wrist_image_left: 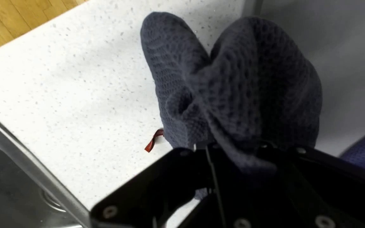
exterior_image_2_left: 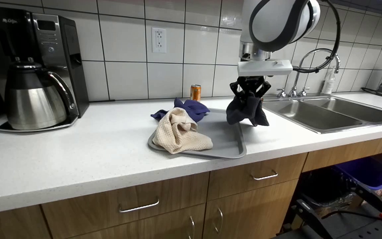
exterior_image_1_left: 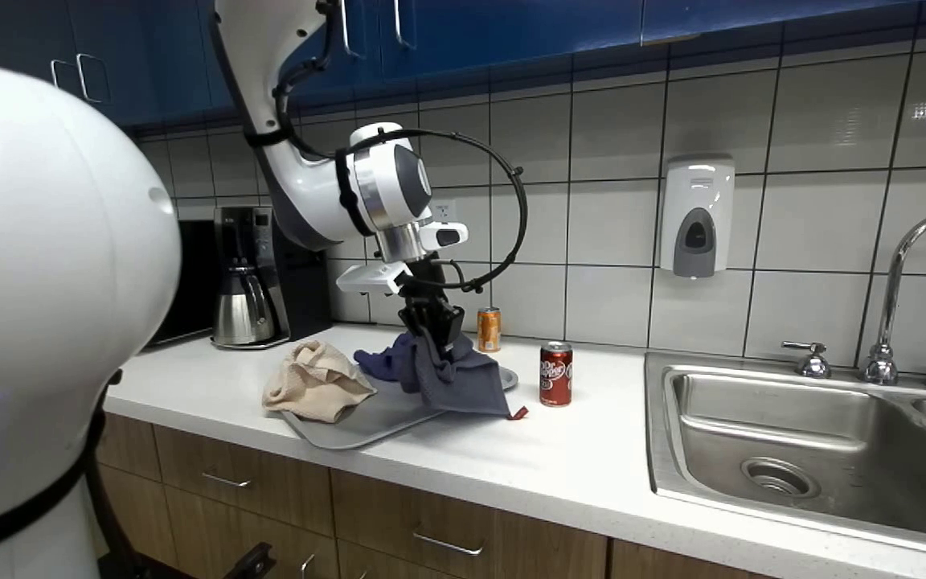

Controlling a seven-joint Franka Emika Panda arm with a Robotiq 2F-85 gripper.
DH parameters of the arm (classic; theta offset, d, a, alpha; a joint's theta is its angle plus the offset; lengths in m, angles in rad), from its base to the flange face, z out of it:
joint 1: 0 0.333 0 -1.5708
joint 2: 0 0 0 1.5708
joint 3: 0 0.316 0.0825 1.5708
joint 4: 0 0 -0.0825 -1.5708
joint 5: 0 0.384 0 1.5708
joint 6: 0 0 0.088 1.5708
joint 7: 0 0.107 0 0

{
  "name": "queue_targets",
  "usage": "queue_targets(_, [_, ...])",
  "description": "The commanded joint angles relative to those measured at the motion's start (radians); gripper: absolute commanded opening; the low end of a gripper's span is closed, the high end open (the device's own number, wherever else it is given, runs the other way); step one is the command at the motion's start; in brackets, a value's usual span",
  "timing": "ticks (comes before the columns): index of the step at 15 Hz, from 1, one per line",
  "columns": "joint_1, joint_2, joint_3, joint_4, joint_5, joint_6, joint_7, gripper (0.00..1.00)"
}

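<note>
Jaws nearly together, the Robotiq gripper [exterior_image_2_left: 249, 97] pinches a charcoal waffle-weave cloth [exterior_image_2_left: 246, 111] by the gray tray [exterior_image_2_left: 224, 136]!
On that round-cornered tray slumps a rumpled, honeycomb-textured beige cloth [exterior_image_2_left: 179, 136], a bunched navy cloth [exterior_image_2_left: 196, 109] behind.

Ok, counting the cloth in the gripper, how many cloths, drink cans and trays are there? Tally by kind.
Cloths: 3 (grey cloth, blue cloth, beige cloth)
Drink cans: 2 (orange can, red can)
Trays: 1 (grey tray)
Total: 6
</note>
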Motion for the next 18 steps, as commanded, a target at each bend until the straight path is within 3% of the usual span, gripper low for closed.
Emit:
queue_targets(1, [-0.069,-0.090,0.031,-0.070,-0.044,-0.027,0.043,0.03])
queue_targets(9, [-0.177,-0.078,0.034,-0.071,-0.038,-0.021,0.017,0.03])
queue_targets(18, [-0.226,0.036,0.016,0.001,-0.001,-0.005,-0.018,0.03])
